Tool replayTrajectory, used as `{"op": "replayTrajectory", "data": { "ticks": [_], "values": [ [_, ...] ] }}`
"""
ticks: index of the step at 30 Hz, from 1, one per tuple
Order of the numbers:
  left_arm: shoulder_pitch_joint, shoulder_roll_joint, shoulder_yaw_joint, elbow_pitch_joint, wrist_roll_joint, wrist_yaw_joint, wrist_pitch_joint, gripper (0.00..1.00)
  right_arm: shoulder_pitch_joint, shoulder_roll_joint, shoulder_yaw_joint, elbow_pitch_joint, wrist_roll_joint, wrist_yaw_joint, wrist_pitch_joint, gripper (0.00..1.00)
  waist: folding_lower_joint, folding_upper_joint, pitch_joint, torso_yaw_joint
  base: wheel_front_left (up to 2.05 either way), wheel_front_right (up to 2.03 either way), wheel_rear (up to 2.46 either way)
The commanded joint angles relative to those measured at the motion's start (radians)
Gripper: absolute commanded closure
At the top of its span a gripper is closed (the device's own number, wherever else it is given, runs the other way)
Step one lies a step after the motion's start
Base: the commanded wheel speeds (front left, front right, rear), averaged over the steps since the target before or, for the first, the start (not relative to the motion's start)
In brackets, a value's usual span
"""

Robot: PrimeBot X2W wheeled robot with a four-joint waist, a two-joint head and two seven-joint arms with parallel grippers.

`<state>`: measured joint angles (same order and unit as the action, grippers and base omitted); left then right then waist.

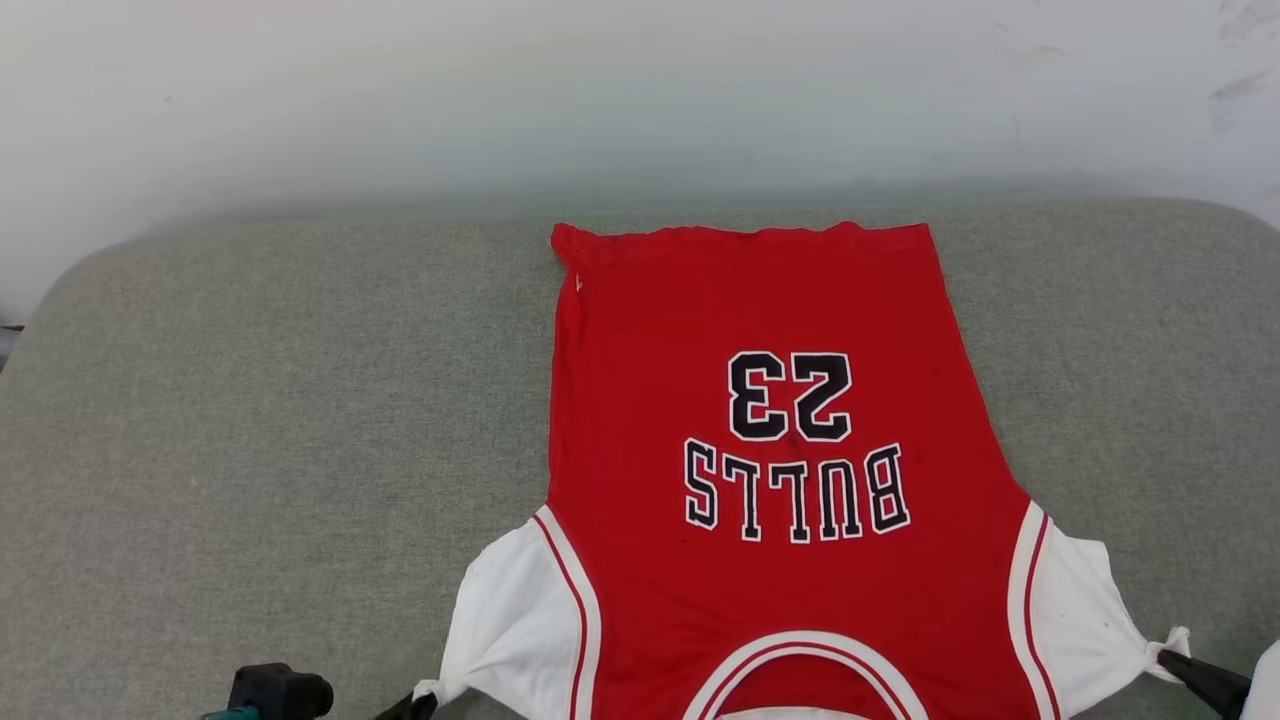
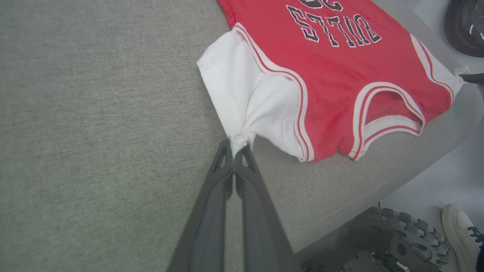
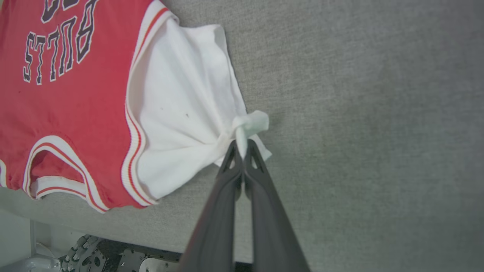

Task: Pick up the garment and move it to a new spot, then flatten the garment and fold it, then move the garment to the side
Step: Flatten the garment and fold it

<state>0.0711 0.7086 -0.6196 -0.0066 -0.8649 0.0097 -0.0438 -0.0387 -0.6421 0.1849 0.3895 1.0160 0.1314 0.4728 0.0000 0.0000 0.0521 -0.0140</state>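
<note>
The garment [image 1: 770, 450], a red jersey with white short sleeves and black-white "BULLS 23" lettering, lies spread flat and face up on the grey cushion, collar toward me, hem at the far side. My left gripper [image 2: 236, 149] is shut on the bunched tip of one white sleeve [image 2: 245, 102]; it appears at the bottom edge of the head view [image 1: 425, 703]. My right gripper [image 3: 242, 147] is shut on the pinched tip of the other white sleeve [image 3: 181, 113], at the lower right of the head view [image 1: 1175, 660]. Both sleeves are pulled outward into points.
The grey fabric surface [image 1: 250, 400] runs wide to the left of the garment, with a white wall behind. Its near edge [image 2: 359, 204] drops to the floor, where a toothed wheel [image 2: 401, 238] of the base and a person's white shoe [image 2: 461, 226] stand.
</note>
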Motion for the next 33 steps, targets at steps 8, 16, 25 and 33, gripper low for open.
{"op": "replayTrajectory", "data": {
  "ticks": [8,16,25,33],
  "values": [
    [-0.053,0.003,-0.005,-0.087,0.021,0.004,0.021,1.00,-0.084,-0.012,-0.050,-0.086,-0.048,-0.001,0.050,0.00,0.0000,0.0000,0.073,0.022,0.00,0.00,0.00],
    [-0.111,0.039,-0.023,-0.259,0.069,0.036,0.110,1.00,-0.305,-0.028,-0.099,-0.250,-0.092,-0.001,0.244,0.00,0.0000,0.0000,0.225,0.076,0.00,0.00,0.00],
    [-0.169,0.039,-0.016,-0.425,0.110,0.076,0.151,1.00,-0.657,0.030,-0.164,-0.204,-0.241,-0.001,0.502,0.00,0.0000,0.0000,0.410,0.190,0.00,0.00,0.00],
    [-0.223,-0.008,-0.039,-0.465,0.148,0.063,0.138,1.00,-0.929,0.051,-0.208,-0.048,-0.419,-0.001,0.633,0.00,0.0000,0.0000,0.522,0.278,0.00,0.00,0.00]
  ]
}}
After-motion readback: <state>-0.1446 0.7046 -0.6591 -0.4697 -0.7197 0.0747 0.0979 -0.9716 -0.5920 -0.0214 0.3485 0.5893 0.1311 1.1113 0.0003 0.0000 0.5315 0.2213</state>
